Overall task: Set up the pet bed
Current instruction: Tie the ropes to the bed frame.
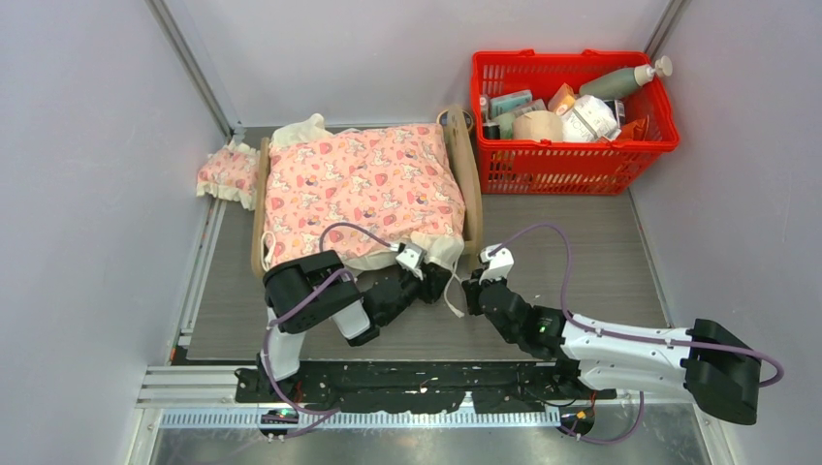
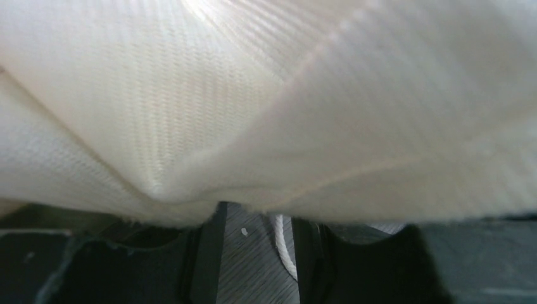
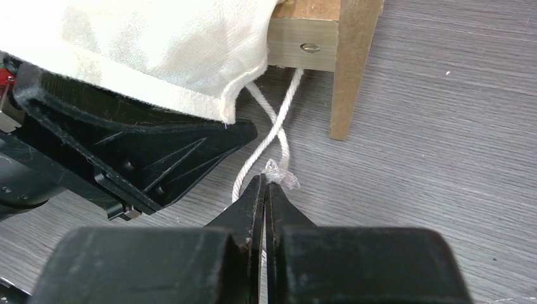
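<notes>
At right wrist only, right hand [image 3: 266,183] tight on white cord [image 3: 277,130]; left hand [image 2: 258,215] half-open under blanket [image 2: 253,95].

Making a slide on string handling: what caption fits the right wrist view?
Right gripper shut on the white cord beside the pet bed's wooden leg, cream blanket frill alongside.

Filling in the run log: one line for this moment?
left gripper jaws open under blanket | right gripper jaws shut on white cord | pet bed blanket-covered
</notes>
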`<control>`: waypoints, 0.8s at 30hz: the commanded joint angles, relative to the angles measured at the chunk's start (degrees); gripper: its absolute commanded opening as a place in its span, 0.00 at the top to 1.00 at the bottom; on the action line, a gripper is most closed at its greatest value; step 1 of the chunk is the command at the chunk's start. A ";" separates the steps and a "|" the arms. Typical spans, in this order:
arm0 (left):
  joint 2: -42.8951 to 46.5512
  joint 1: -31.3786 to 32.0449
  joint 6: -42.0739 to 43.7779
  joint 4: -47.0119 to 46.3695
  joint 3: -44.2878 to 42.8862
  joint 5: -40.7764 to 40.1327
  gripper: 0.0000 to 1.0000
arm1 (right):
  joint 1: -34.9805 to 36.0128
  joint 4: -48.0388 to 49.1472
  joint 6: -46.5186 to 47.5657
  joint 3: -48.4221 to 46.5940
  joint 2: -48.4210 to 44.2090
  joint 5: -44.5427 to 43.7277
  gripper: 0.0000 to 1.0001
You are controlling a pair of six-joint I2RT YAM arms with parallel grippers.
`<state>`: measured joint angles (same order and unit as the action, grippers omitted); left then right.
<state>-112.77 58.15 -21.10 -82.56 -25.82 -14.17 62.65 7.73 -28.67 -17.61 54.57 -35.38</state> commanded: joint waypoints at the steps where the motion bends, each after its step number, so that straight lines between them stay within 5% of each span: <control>1: -0.25 -0.34 -6.43 -2.85 0.42 -6.69 0.57 | 0.37 2.79 -1.03 0.44 -1.81 -0.03 0.95; 11: -2.69 1.85 -17.16 -2.80 -1.28 -15.48 0.52 | 0.36 3.57 -0.97 0.72 -2.48 -0.11 0.95; 24: -4.59 1.83 -16.68 -2.78 -6.05 -17.91 0.49 | 0.32 4.23 0.11 2.31 -5.87 -0.11 0.95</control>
<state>-116.68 60.69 -37.91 -82.54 -30.50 -27.29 62.67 9.39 -28.99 -15.29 49.69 -35.20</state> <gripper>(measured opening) 0.509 0.060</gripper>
